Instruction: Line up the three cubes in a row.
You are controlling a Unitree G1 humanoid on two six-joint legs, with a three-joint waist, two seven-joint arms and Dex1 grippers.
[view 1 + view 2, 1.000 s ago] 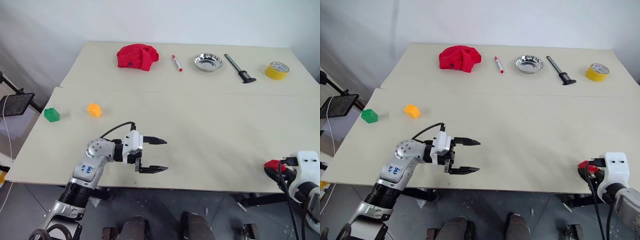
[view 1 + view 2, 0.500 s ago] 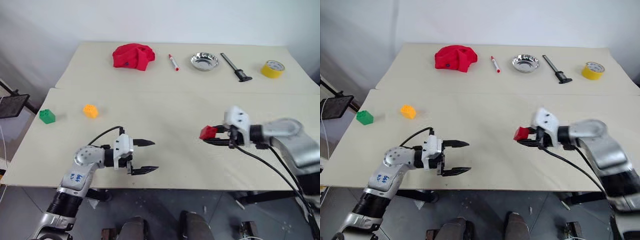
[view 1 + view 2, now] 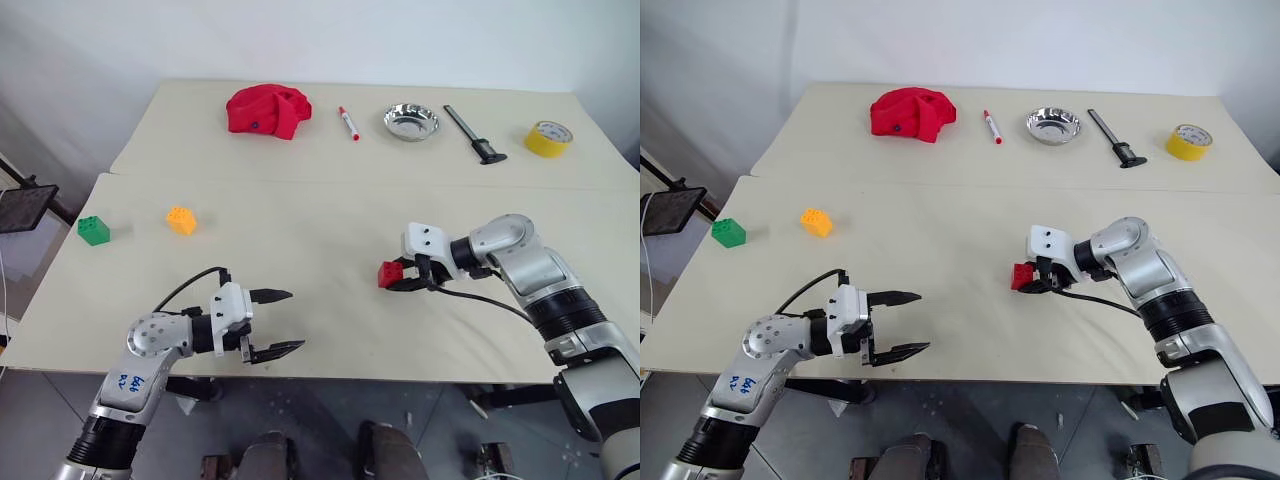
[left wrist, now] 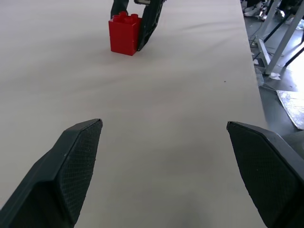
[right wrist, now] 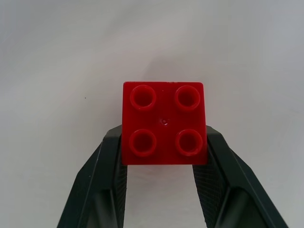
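While our right gripper [image 3: 1032, 279] clamps the red cube [image 3: 1022, 276] mid-table, our left gripper [image 3: 896, 323] gapes empty by the near edge, green cube [image 3: 728, 232] and orange cube [image 3: 816, 221] far left, bare tabletop [image 3: 940, 240] between.

cubes: one red [image 3: 390, 274], one green [image 3: 93, 230], one orange-yellow [image 3: 181, 220]. surface [image 3: 300, 250]: plain beige. cloth [image 3: 266, 110]: red; tape roll [image 3: 547, 138]: yellow.

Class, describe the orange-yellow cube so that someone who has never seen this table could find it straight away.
Start at the near table and go toward its left edge, where two small studded blocks sit apart from each other. The orange-yellow cube is the inner one, with the green cube nearer the edge. Its colour sets it apart; the red cube sits far to the right, in the right gripper.
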